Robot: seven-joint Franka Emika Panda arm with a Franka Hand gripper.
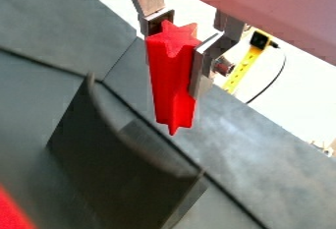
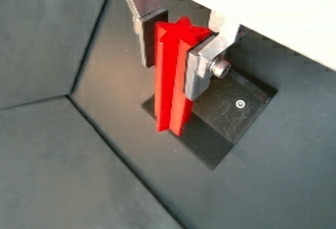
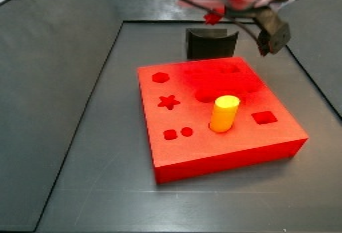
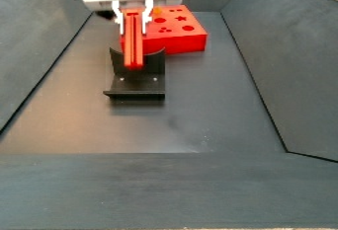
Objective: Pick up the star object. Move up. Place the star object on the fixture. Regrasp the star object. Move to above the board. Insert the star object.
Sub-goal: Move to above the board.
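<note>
- Red star object (image 1: 171,81) fills both wrist views, clenched between the silver fingers (image 2: 199,64) of the gripper (image 1: 178,36); star-shaped end face up at the jaws.
- Long axis near vertical in a side view (image 4: 132,38); lower end points down at the fixture (image 4: 136,81), just above or at it. Contact cannot be told.
- Fixture's dark block (image 1: 118,159) sits directly below the peg tip; base plate (image 2: 237,115) visible behind.
- Board (image 3: 214,117) with yellow cylinder peg (image 3: 225,113) stands well apart on the floor.
- Risk, as judged: peg lowered off-centre from the notch could tip or slide off the fixture on release; a slight tilt in the grasp would cause it.
</note>
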